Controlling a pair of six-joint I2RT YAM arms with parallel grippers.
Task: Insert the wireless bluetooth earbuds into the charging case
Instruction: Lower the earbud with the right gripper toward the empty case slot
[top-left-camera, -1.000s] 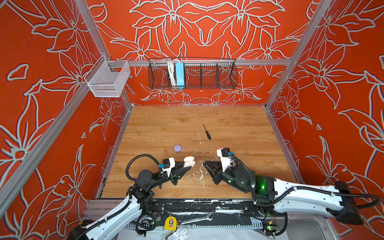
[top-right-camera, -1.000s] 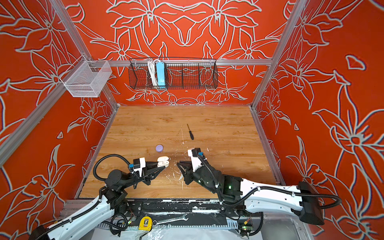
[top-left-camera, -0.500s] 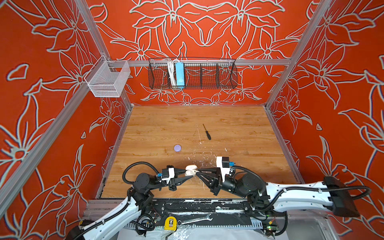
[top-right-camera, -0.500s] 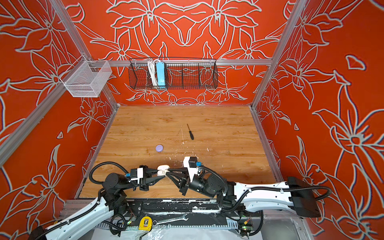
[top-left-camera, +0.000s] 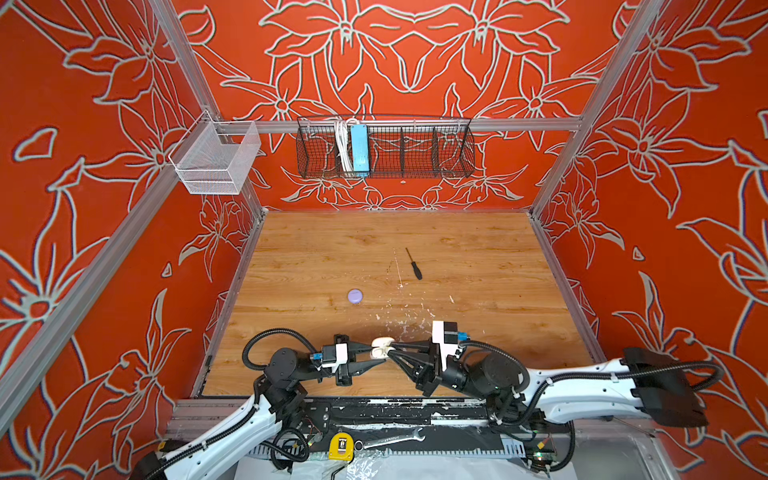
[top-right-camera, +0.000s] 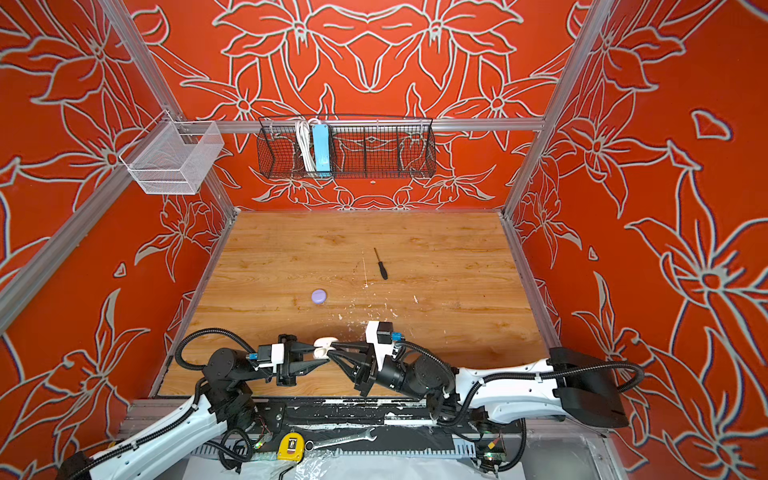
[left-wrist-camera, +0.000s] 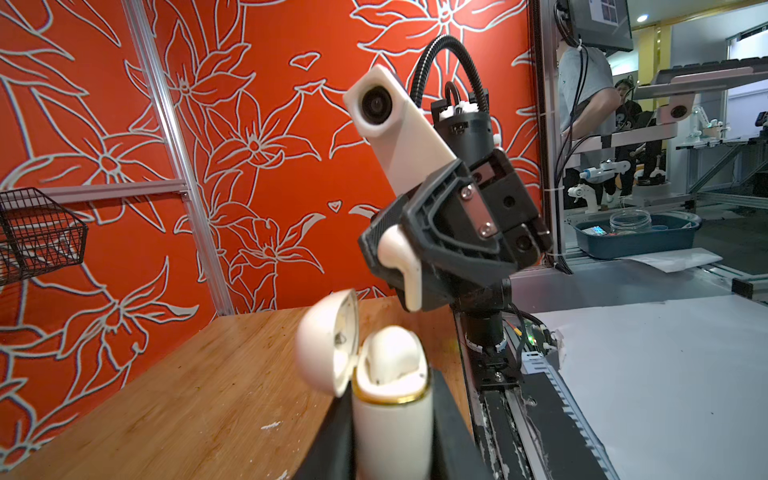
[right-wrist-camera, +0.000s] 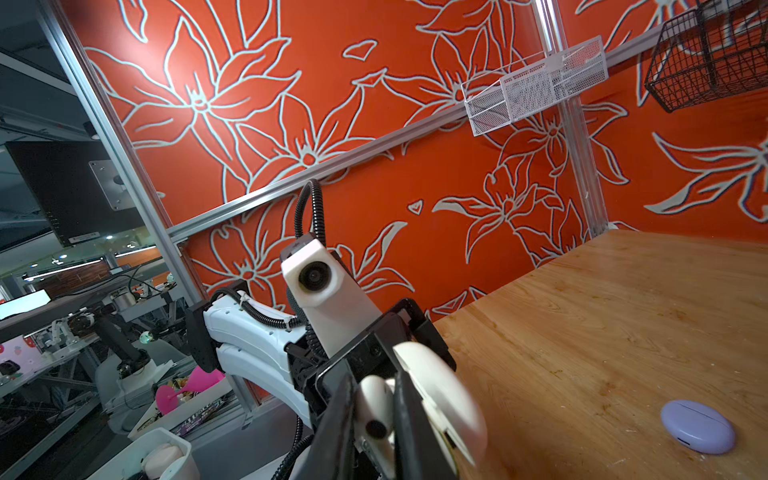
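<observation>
My left gripper (left-wrist-camera: 392, 436) is shut on the cream-white charging case (left-wrist-camera: 390, 419), held upright with its lid (left-wrist-camera: 328, 340) swung open. A rounded cream earbud top (left-wrist-camera: 390, 353) shows in the case's mouth. My right gripper (right-wrist-camera: 374, 415) is shut on a cream-white earbud (right-wrist-camera: 374, 399), stem pointing down, just above and beyond the open case. The left wrist view shows that earbud (left-wrist-camera: 401, 266) from the other side. In both top views the two grippers meet tip to tip at the case (top-left-camera: 380, 347) (top-right-camera: 323, 347) near the table's front edge.
A shut lavender case (top-left-camera: 354, 296) (right-wrist-camera: 697, 426) lies mid-table. Farther back lies a black screwdriver (top-left-camera: 414, 266). White flecks (top-left-camera: 399, 322) dot the wood. A black wire basket (top-left-camera: 384, 147) and a white one (top-left-camera: 216, 160) hang on the walls. A tape measure (top-left-camera: 341, 446) sits on the front rail.
The right gripper has swung left and lowered until its tip meets the case. The left gripper has drawn the case slightly toward the front edge. Both grips are unchanged.
</observation>
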